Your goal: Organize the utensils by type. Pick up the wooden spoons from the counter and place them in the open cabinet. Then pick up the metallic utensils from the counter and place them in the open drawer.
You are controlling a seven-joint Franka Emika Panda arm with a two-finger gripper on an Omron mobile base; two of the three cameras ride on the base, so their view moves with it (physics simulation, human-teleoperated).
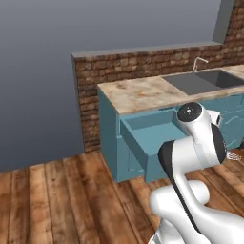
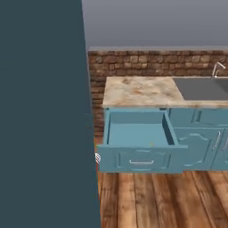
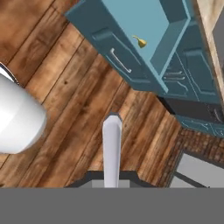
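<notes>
The claw seems clenched on a thin silver-grey metal utensil, out over the brown plank floor and short of the wide shallow teal open drawer, where a small yellow-ended utensil lies. Released here, the held utensil would likely land on the floor. The fingertips are cut off, so the grip is uncertain.

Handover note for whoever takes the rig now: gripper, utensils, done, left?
Gripper: holds a silver utensil above the wood floor, short of the open drawer.
In the drawer: one small utensil with a yellow end.
Counter: no utensils visible on the part in view.
Done: at least one metal piece is in the drawer.
Left: drop the held one in. Wooden spoons can't be confirmed from here.
</notes>
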